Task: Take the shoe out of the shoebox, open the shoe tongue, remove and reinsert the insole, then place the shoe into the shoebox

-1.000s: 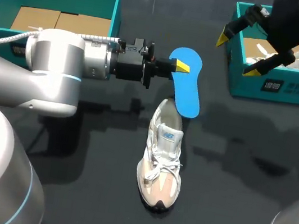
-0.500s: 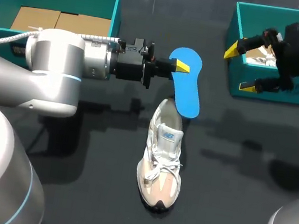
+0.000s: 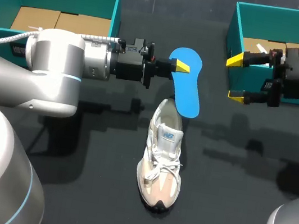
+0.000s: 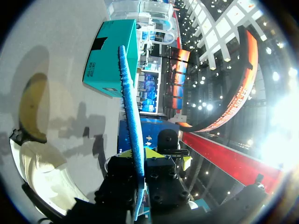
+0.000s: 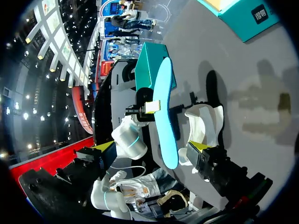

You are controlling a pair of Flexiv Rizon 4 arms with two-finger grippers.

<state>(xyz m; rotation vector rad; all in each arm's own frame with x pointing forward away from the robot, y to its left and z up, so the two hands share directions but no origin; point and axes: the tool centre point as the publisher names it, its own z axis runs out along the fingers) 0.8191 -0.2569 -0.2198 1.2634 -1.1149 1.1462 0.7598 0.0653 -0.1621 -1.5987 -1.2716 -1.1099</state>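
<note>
**Left arm holds the blue insole point(image 3: 184, 89)**

The left pincer point(image 3: 180, 66) is clamped on the blue insole at 12 o'clock from the white sneaker point(image 3: 162, 159). The sneaker lies on the dark bench point(image 3: 241, 178) with its toe towards 6 o'clock. At 2 o'clock, the right pincer point(image 3: 235, 78) hangs with its fingers apart, just beside a teal shoebox point(image 3: 235, 29).

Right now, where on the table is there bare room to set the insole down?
Widest: bare table right of the shoe, on the near side of the right gripper. Another patch lies left of the shoe, nearer than the left arm. Crowded: the middle, where the left gripper holds the insole over the shoe's heel.
</note>
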